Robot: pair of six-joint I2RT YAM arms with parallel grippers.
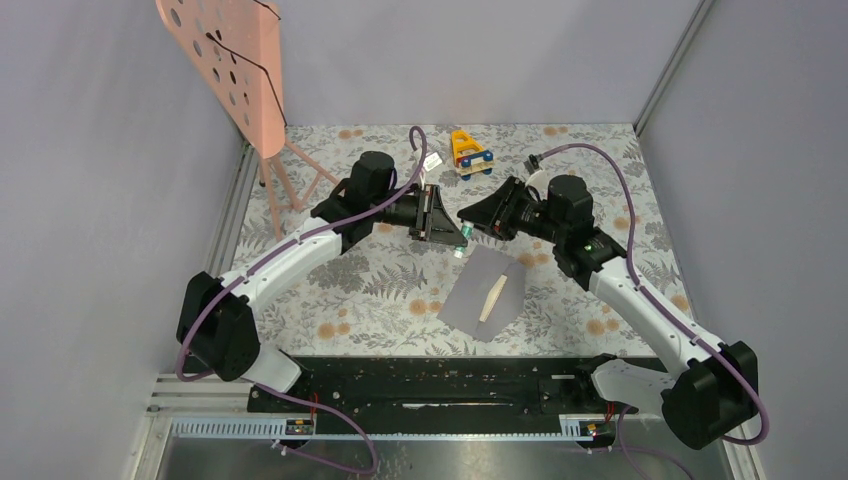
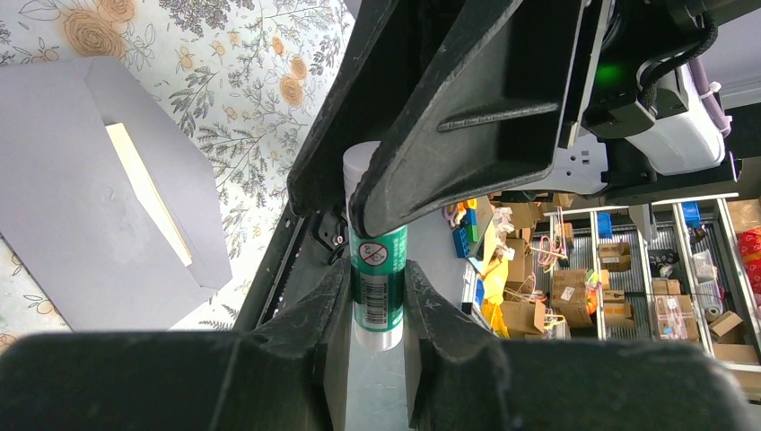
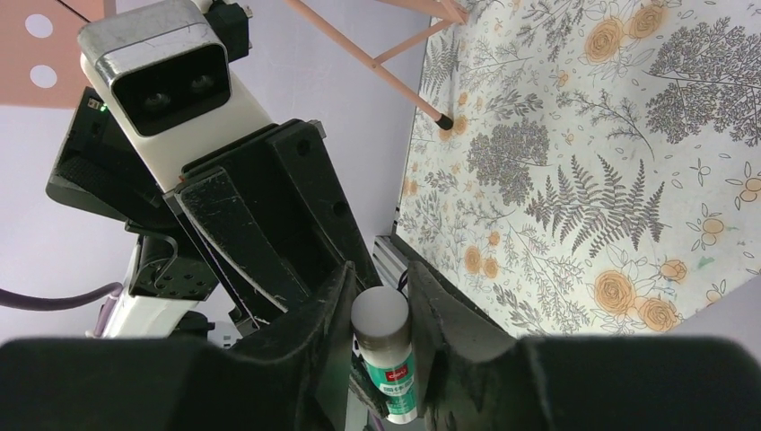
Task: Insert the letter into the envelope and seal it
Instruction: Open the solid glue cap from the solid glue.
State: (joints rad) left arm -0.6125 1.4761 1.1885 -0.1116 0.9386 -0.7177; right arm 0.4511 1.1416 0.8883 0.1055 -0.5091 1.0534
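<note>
The grey-lilac envelope [image 1: 470, 300] lies flat on the floral table with its flap open, and the cream letter [image 1: 492, 297] shows in its mouth. It also shows in the left wrist view [image 2: 81, 197] with the letter [image 2: 148, 193]. Both grippers meet above the envelope's far corner with one green glue stick [image 1: 460, 243] between them. My left gripper [image 2: 377, 274] is shut on the stick's green body [image 2: 379, 296]. My right gripper [image 3: 380, 285] is opening around its white cap end [image 3: 380, 314].
A pink perforated stand [image 1: 225, 60] on thin legs is at the back left. A yellow and blue toy [image 1: 470, 155] sits at the back centre. A black rail [image 1: 430, 385] runs along the near edge. Grey walls close in both sides.
</note>
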